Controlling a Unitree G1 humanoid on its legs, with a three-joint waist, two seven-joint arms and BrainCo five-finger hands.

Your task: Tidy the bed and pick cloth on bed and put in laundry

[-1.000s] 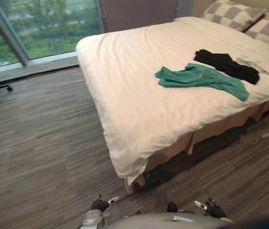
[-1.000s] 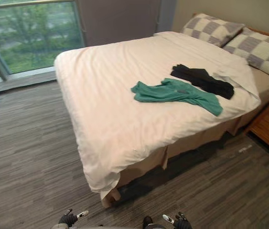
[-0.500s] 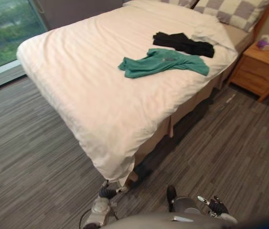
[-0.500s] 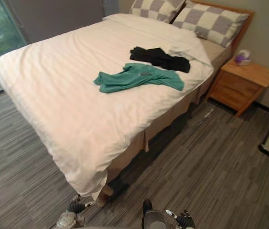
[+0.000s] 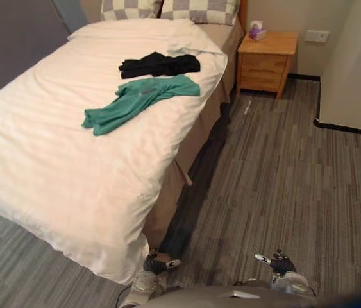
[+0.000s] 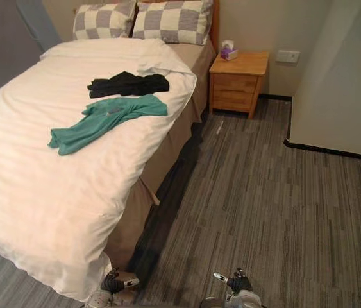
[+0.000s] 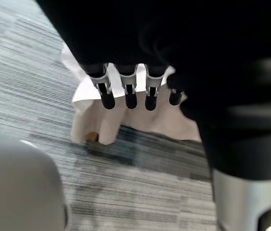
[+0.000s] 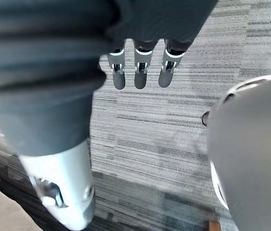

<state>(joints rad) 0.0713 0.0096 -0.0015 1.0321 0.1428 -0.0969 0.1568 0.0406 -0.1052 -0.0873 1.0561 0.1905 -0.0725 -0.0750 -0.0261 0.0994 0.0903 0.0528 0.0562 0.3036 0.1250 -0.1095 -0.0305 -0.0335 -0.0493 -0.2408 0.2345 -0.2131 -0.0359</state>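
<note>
A teal green shirt (image 5: pixel 138 99) lies spread on the white duvet of the bed (image 5: pixel 45 173). Just beyond it, towards the checked pillows (image 6: pixel 167 19), lies a crumpled black cloth (image 5: pixel 159 64). My left hand (image 5: pixel 158 262) hangs low beside the duvet's near corner. In the left wrist view its fingers (image 7: pixel 125 94) are straight and hold nothing, with the duvet corner (image 7: pixel 84 84) past them. My right hand (image 5: pixel 277 263) hangs low over the floor, well away from the bed. Its fingers (image 8: pixel 139 72) are straight and empty too.
A wooden nightstand (image 5: pixel 267 58) with a small tissue box (image 5: pixel 256 30) stands by the head of the bed. A pale wall or cabinet (image 5: pixel 360 64) rises at the right. Grey striped floor (image 5: pixel 283 173) stretches between it and the bed.
The camera has swung right: the bed now sits at the left, the window is gone, and the nightstand and pale wall have come in. Both garments lie as before; both hands stay low.
</note>
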